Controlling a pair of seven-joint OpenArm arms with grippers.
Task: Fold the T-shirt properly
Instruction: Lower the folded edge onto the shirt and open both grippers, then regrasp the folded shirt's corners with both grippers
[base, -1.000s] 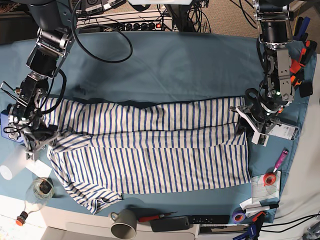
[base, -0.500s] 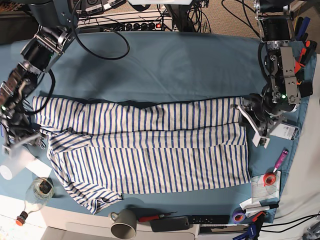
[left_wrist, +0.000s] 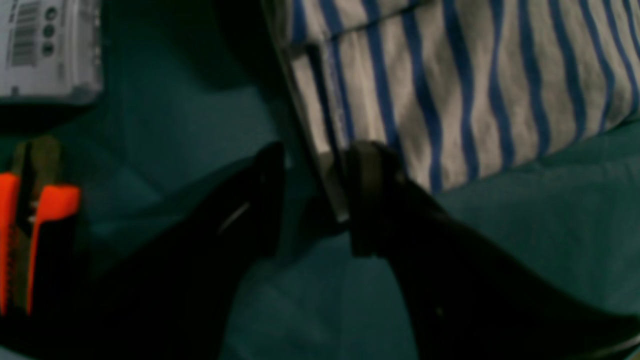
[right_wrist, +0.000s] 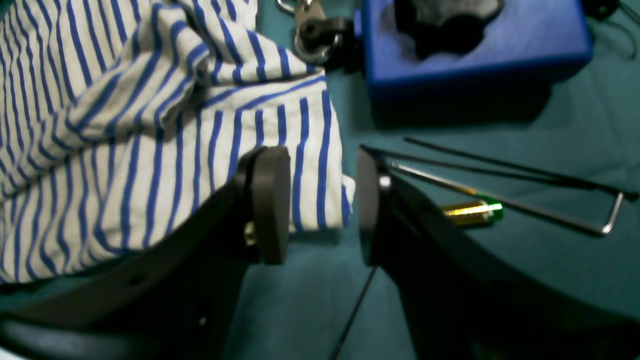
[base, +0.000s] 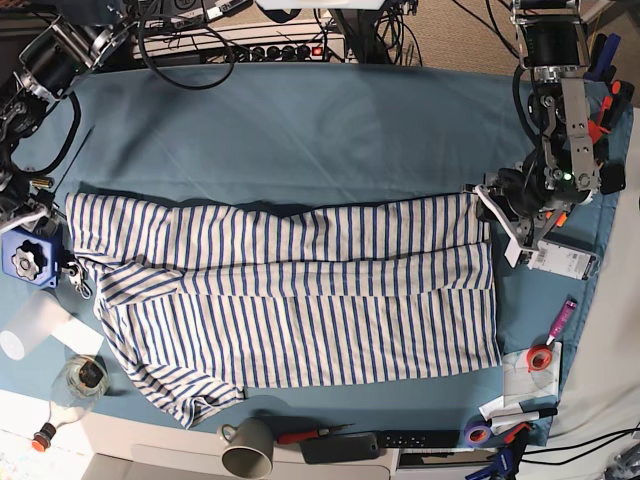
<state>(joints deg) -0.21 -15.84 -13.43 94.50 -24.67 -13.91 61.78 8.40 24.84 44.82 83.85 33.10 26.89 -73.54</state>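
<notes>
The striped T-shirt (base: 300, 290) lies folded lengthwise across the teal table cloth (base: 330, 140). My left gripper (base: 505, 220) hovers at its upper right corner. In the left wrist view the left gripper (left_wrist: 320, 200) is open, its fingers (left_wrist: 370, 200) standing either side of the hem of the T-shirt (left_wrist: 450, 90) without pinching it. My right gripper (base: 22, 205) is at the far left, just off the sleeve. In the right wrist view the right gripper (right_wrist: 322, 200) is open, with the sleeve corner of the T-shirt (right_wrist: 125, 125) lying flat below the gap.
A blue box (base: 25, 262) and a thin metal rod (right_wrist: 525, 200) lie left of the sleeve. A white labelled box (base: 560, 260) and orange clamps (left_wrist: 35, 240) sit by the left gripper. A mug (base: 248, 447), a glass bottle (base: 75, 385) and tape rolls (base: 540, 358) line the front edge.
My right gripper has lifted away from the left sleeve and pulled back to the left and away; the sleeve now lies flat. My left gripper has shifted slightly toward the shirt's far corner.
</notes>
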